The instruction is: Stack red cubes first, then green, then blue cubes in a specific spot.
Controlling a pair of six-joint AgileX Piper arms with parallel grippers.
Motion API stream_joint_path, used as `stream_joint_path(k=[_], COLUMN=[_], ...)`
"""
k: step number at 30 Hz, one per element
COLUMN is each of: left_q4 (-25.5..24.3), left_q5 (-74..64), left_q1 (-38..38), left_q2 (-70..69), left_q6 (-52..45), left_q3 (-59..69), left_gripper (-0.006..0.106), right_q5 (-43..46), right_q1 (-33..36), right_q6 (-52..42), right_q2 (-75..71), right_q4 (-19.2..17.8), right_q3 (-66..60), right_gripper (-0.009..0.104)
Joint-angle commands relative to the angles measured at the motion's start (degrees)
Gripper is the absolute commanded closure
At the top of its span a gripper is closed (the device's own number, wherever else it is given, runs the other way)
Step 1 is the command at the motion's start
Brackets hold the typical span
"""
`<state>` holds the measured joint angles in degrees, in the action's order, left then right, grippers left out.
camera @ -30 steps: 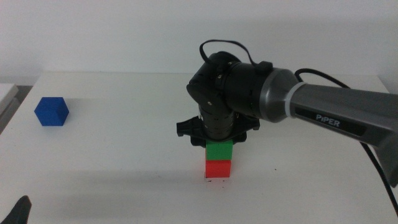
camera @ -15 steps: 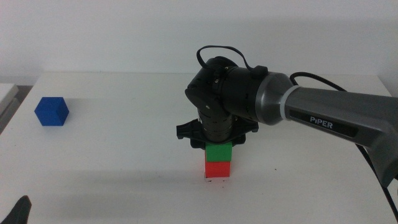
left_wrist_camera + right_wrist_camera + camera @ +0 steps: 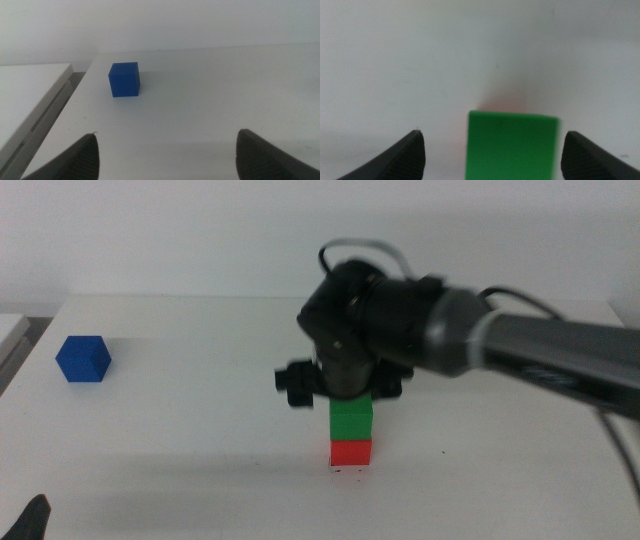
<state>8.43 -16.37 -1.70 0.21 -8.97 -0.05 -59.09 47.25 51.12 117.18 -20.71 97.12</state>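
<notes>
Over the white table (image 3: 200, 410), my right gripper (image 3: 345, 392) hangs mid-frame with jaws released above the green cube (image 3: 351, 417) stacked on the red cube (image 3: 350, 451), the blue cube (image 3: 83, 359) far left, my left gripper (image 3: 167, 155) open too.

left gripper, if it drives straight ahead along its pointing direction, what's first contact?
Probably the blue cube. In the left wrist view it sits ahead of the open left gripper, slightly off the centerline, so a jaw may clip it or slide past. Depth is unclear. Otherwise only bare table.
</notes>
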Motion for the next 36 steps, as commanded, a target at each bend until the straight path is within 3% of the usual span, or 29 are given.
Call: stream_joint_path(k=[1, 6, 8, 17, 20, 28, 36], left_q4=[0.02, 0.02, 0.02, 0.02, 0.02, 0.02, 0.02], left_q5=[0.77, 0.77, 0.77, 0.77, 0.77, 0.77, 0.77], left_q1=[-0.07, -0.07, -0.07, -0.07, -0.07, -0.07, -0.07], left_q2=[-0.21, -0.21, -0.21, -0.21, -0.21, -0.21, -0.21], left_q6=[-0.07, -0.07, -0.07, -0.07, -0.07, -0.07, -0.07], left_q3=[0.05, 0.05, 0.05, 0.05, 0.05, 0.05, 0.05], left_gripper=[0.007, 0.007, 0.007, 0.007, 0.007, 0.007, 0.007], right_q5=[-1.72, -1.94, -0.69, -0.16, 0.83, 0.49, 0.51], right_q1=[2.31, 8.09, 10.59, 14.78, 14.95, 14.95, 14.95], right_q6=[-0.17, 4.46, 2.19, -6.29, -10.57, -20.61, -25.65], right_q2=[-8.39, -28.64, -35.71, -60.34, -66.81, -77.88, -79.14], right_q4=[-4.61, -12.87, -13.83, -11.87, -9.63, -5.67, -2.79], right_q3=[-1.45, -14.10, -19.84, -37.34, -40.86, -42.20, -40.25], right_gripper=[0.002, 0.002, 0.002, 0.002, 0.002, 0.002, 0.002])
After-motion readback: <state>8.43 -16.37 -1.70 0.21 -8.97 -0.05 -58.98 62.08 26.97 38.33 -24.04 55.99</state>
